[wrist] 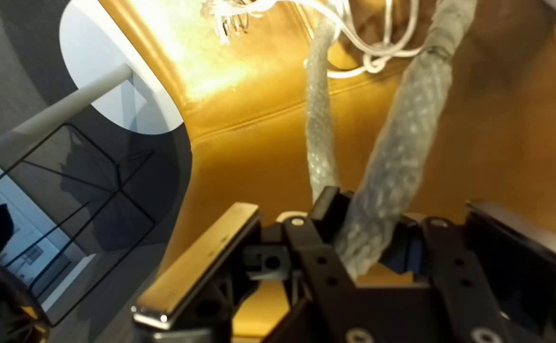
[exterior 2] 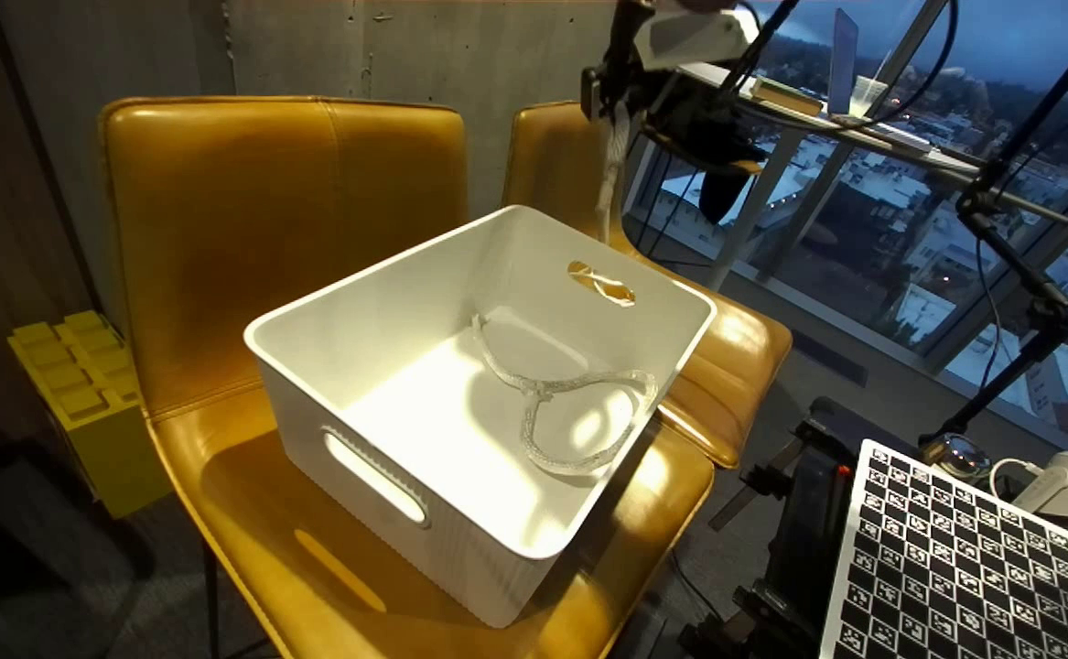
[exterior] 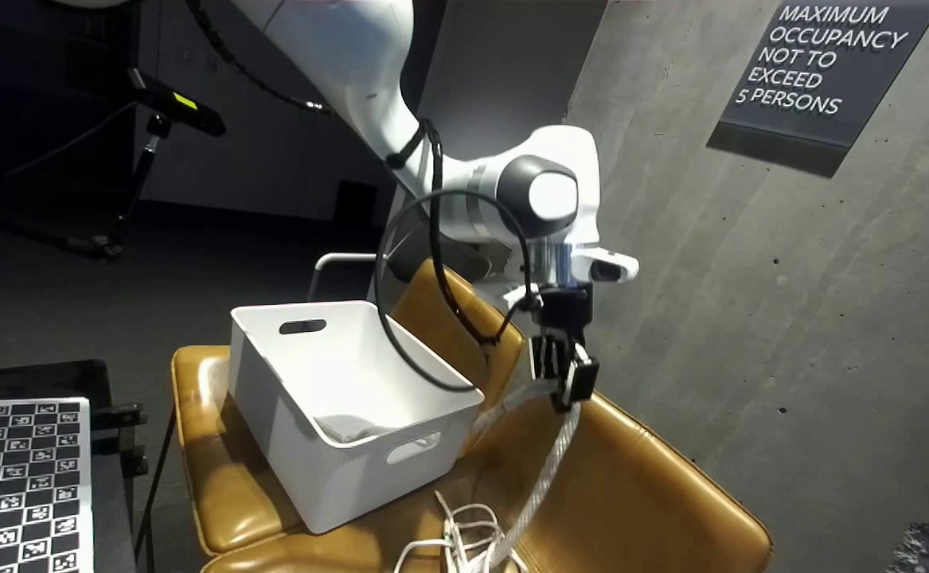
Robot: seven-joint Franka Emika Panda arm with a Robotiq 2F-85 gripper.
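Note:
My gripper (exterior: 566, 391) is shut on a whitish braided rope (exterior: 548, 473), above a tan leather chair. From the jaws the rope hangs towards a heap of thin white cord (exterior: 464, 545) on the seat; another length runs off to the side, behind the white bin (exterior: 273, 446). In the wrist view the thick rope (wrist: 397, 147) passes between the fingers of the gripper (wrist: 361, 224), with a second strand (wrist: 319, 114) beside it. An exterior view has the gripper (exterior 2: 614, 96) high beyond the bin's far wall. Inside the bin lies a looped pale rope (exterior 2: 534, 389).
Tan leather chairs (exterior 2: 286, 210) stand side by side under and behind the bin. A concrete wall (exterior: 751, 318) rises close behind the gripper. A black-and-white marker board (exterior: 22, 485) lies near the chairs. A black camera arm (exterior 2: 1009, 339) and a yellow block (exterior 2: 99, 412) flank the scene.

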